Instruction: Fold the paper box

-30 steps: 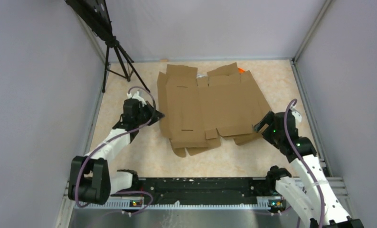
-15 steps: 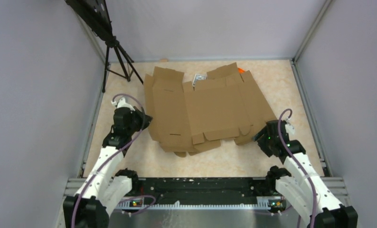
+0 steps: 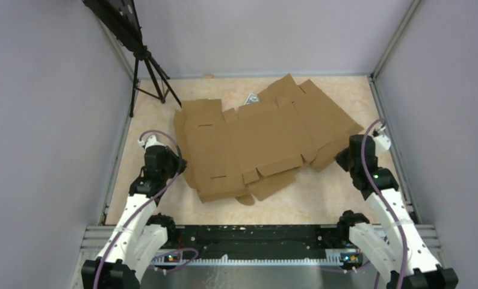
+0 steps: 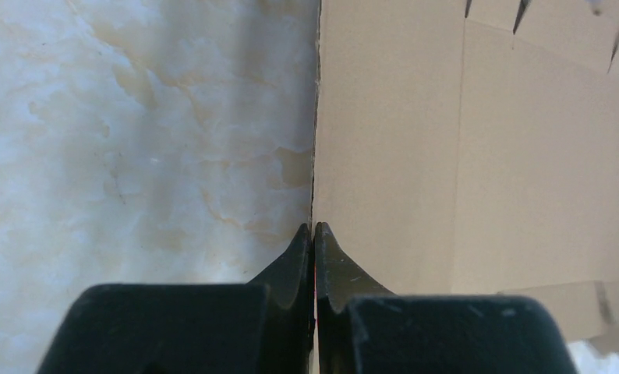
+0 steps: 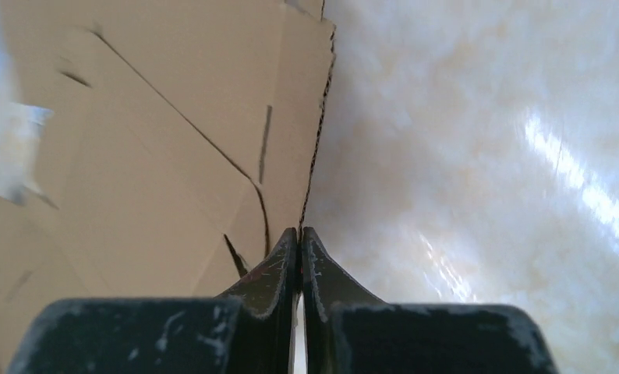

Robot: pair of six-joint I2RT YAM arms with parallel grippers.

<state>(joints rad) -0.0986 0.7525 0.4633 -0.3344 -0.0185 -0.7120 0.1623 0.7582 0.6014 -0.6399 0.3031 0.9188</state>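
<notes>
The paper box (image 3: 242, 141) is a flat brown die-cut blank lying on top, slightly left of the middle of the table. My left gripper (image 3: 179, 164) is shut on its left edge; in the left wrist view the jaws (image 4: 314, 227) pinch that edge, with the paper box (image 4: 415, 140) stretching off to the right. A second brown blank (image 3: 327, 117) lies partly under it and reaches to the back right. My right gripper (image 3: 343, 158) is shut on this second blank's right edge, which runs straight into the closed jaws (image 5: 300, 231) beside the sheet (image 5: 158, 117).
A small grey card pack (image 3: 253, 96) peeks out behind the blanks. A black tripod (image 3: 149, 72) stands in the back left corner. Grey walls close in the marble table (image 3: 158, 120) on three sides. A black rail (image 3: 254, 238) runs along the near edge.
My left gripper has dragged the top blank left and toward me. My right gripper has closed on the lower blank's edge and swung it right and back, so the two sheets overlap less.
</notes>
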